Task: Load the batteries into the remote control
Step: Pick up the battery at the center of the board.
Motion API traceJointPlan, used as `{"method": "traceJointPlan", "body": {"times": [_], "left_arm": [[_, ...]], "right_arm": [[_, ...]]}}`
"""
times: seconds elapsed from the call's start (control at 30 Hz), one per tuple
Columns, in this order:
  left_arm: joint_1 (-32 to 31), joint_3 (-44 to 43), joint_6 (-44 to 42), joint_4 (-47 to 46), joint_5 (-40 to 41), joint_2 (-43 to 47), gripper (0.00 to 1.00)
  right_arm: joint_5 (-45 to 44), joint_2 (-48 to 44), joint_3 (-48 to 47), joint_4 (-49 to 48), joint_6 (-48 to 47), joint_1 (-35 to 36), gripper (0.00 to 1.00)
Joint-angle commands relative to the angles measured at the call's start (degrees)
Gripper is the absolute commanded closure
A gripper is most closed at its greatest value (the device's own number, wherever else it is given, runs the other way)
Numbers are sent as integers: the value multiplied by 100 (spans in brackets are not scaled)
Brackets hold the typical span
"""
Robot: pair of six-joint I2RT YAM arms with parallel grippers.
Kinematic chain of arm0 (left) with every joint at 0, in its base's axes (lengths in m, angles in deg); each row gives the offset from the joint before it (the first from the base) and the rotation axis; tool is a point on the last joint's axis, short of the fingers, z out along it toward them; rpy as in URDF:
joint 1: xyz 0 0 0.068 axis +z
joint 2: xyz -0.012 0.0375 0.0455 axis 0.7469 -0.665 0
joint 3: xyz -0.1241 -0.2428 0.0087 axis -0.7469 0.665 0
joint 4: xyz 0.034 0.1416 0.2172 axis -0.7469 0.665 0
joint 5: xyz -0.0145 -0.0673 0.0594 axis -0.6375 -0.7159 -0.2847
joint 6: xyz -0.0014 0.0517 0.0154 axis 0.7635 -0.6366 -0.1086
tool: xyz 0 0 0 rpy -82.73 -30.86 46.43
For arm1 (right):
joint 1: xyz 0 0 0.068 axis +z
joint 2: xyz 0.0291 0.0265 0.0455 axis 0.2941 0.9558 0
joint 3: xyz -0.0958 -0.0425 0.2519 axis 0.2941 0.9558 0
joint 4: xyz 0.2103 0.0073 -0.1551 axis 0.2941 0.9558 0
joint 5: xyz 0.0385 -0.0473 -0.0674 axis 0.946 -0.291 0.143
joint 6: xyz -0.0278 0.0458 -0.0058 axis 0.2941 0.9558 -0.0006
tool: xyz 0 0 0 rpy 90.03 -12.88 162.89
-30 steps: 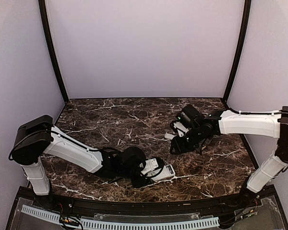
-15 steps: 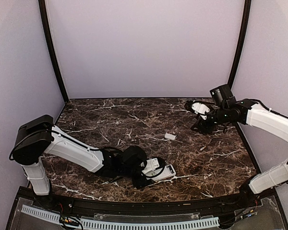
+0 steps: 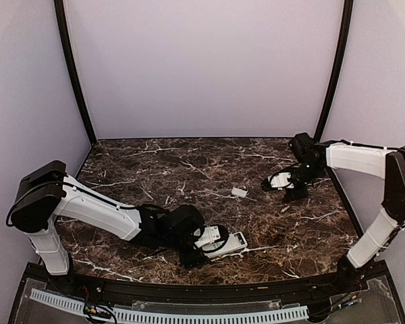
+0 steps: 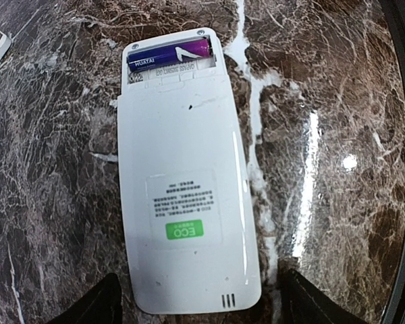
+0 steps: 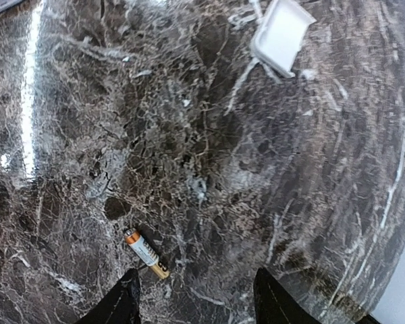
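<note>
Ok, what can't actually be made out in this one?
The remote control: button face hidden, lying face down, left wrist view.
The loose battery: too small to read in top view.
The left end effector: only fingertips inside the bottom edge, left wrist view.

Lying back-up on the table close to its front edge, a little right of middle: remote control. Sitting crosswise in the open compartment at the remote's end pointing toward the right edge: one battery. Resting behind the remote, in the table's right half: small flat piece. Lying further right, well apart from that piece: second battery. Straddling the remote's other end without touching: left gripper. Hovering just beside the second battery: right gripper.
</note>
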Motion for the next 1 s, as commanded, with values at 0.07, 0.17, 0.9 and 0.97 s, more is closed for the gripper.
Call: {"method": "traceJointPlan", "body": {"times": [0.07,0.17,0.9,0.97], "left_arm": [[-33,170,-207,659,268,216,20],[-33,183,-217,650,328,219,20],[-33,44,-190,546,343,77,20],[-33,46,-179,547,334,83,20]], "right_arm": [[-122,698,-420,465,-363,-41,47],[45,659,-487,331,2,-42,47],[-1353,-835,1063,-1066,12368,104,50],[-1338,-831,1382,-1289,12757,128,49]]}}
